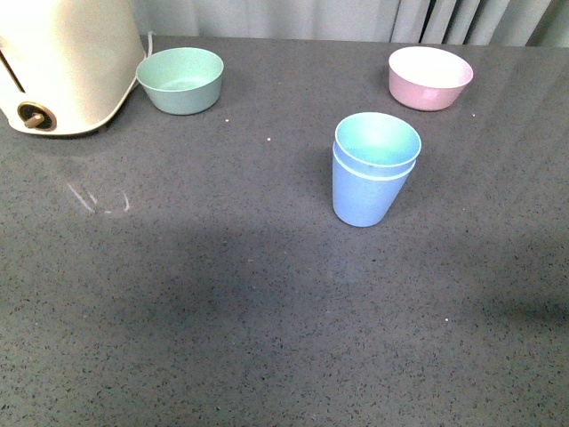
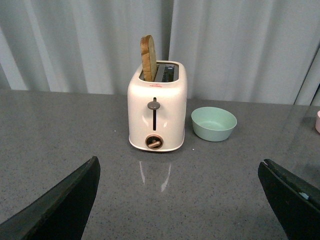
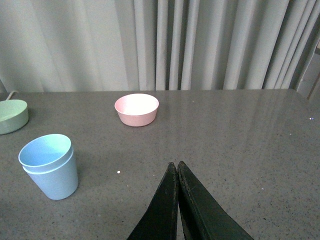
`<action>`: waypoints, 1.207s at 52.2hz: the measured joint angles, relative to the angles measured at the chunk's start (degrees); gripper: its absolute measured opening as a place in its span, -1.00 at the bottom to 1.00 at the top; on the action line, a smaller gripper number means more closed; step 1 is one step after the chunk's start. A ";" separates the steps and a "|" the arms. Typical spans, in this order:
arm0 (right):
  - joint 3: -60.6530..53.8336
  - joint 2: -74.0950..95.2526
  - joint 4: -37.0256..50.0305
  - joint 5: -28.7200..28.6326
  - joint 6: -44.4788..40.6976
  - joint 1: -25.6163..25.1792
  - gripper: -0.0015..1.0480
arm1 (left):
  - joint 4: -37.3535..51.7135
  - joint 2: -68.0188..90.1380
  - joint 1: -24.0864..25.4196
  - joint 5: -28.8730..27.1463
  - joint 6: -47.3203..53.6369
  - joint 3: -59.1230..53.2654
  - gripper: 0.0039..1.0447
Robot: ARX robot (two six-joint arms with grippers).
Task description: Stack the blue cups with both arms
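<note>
The two blue cups [image 1: 373,171] stand upright, one nested inside the other, on the grey table right of its middle. They also show in the right wrist view [image 3: 50,166]. Neither arm shows in the front view. My left gripper [image 2: 180,200] is open and empty, its fingers [image 2: 65,205] wide apart over bare table, facing the toaster; the cups are out of its view. My right gripper [image 3: 177,167] is shut and empty, its fingertips pressed together, apart from the cups.
A cream toaster [image 1: 62,62] with a slice of bread [image 2: 148,57] stands at the back left. A mint-green bowl [image 1: 180,80] sits beside it. A pink bowl [image 1: 429,76] sits at the back right. Grey curtains [image 3: 210,40] hang behind the table.
</note>
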 joint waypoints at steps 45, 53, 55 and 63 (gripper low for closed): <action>0.00 -0.04 0.00 -0.02 0.04 0.02 0.82 | 0.00 0.00 0.00 0.00 0.00 0.00 0.84; 0.00 -0.04 0.00 0.00 0.04 0.00 0.83 | 0.00 0.00 0.00 0.00 0.00 0.00 0.84; 0.00 -0.04 0.00 0.00 0.07 0.00 0.83 | 0.00 0.00 0.00 0.00 0.00 0.00 0.84; 0.00 -0.04 0.00 0.00 0.04 0.00 0.83 | 0.00 0.00 0.00 0.00 0.00 0.00 0.84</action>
